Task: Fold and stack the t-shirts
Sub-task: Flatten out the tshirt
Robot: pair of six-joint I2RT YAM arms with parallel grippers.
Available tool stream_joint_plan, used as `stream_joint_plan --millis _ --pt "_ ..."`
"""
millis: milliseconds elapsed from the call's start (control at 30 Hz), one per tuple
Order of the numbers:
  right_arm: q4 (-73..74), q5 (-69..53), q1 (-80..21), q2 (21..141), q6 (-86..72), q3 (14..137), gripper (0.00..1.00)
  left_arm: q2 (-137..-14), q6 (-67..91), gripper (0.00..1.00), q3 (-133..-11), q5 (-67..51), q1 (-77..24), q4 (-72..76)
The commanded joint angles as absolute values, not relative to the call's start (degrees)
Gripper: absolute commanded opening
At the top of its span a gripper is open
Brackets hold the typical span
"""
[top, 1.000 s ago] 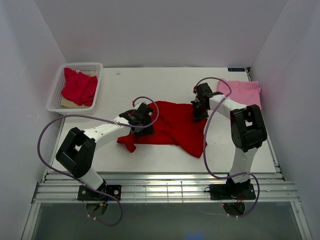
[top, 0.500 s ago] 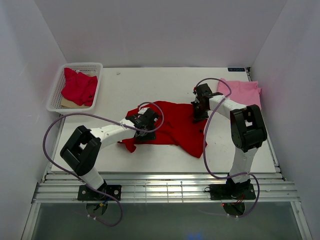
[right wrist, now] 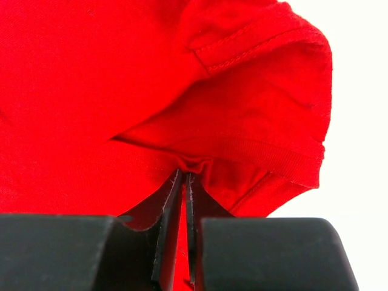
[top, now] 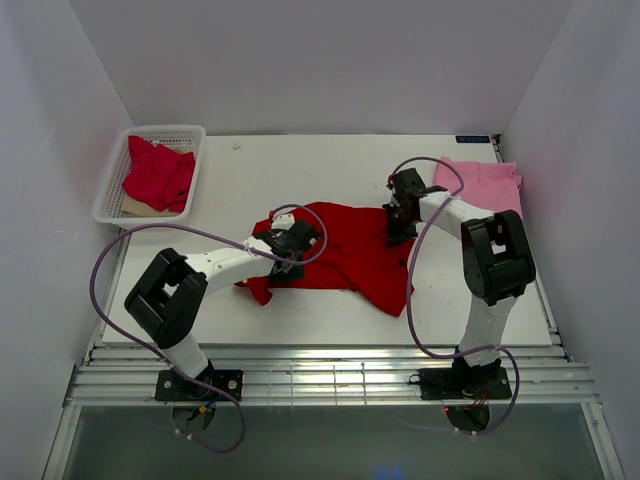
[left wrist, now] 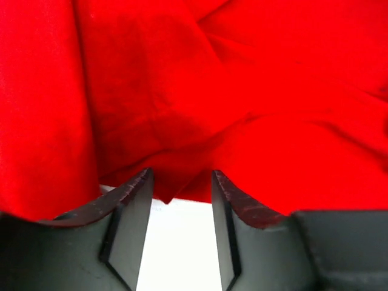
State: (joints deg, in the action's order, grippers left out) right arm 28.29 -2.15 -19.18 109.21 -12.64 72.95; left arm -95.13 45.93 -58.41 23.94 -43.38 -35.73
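Observation:
A bright red t-shirt (top: 350, 250) lies crumpled in the middle of the table. My left gripper (top: 292, 243) sits at its left edge; in the left wrist view (left wrist: 180, 182) the jaws stand open with the red cloth edge (left wrist: 200, 109) just over their tips. My right gripper (top: 399, 222) is at the shirt's upper right; in the right wrist view (right wrist: 185, 179) it is shut on a pinch of red cloth near a sleeve (right wrist: 267, 103). A light pink t-shirt (top: 482, 185) lies folded at the back right. A crimson-red t-shirt (top: 158, 174) lies in the basket.
A white mesh basket (top: 115, 178) stands at the back left and holds the crimson shirt over something tan. White walls close the table on three sides. Purple cables loop from both arms.
My left gripper has moved right along the shirt's left edge, pushing the cloth in. My right gripper has stayed in place, shut on the cloth.

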Motion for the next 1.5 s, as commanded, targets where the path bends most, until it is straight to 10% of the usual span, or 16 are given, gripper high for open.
stream_joint_plan --millis 0,433,1467 --pt "29.18 -2.37 -18.99 107.32 -12.30 71.46 0.12 -96.59 45.88 0.53 -58.45 26.02 -43.59 -35.24" --pt "29.27 -1.66 -15.21 105.64 -13.71 70.40 0.11 -95.71 45.35 0.12 -58.18 26.89 -43.59 -35.16" --pt "32.52 -0.53 -13.97 106.26 -11.78 74.80 0.29 -94.13 46.23 0.07 -58.18 25.14 -43.59 -36.04"
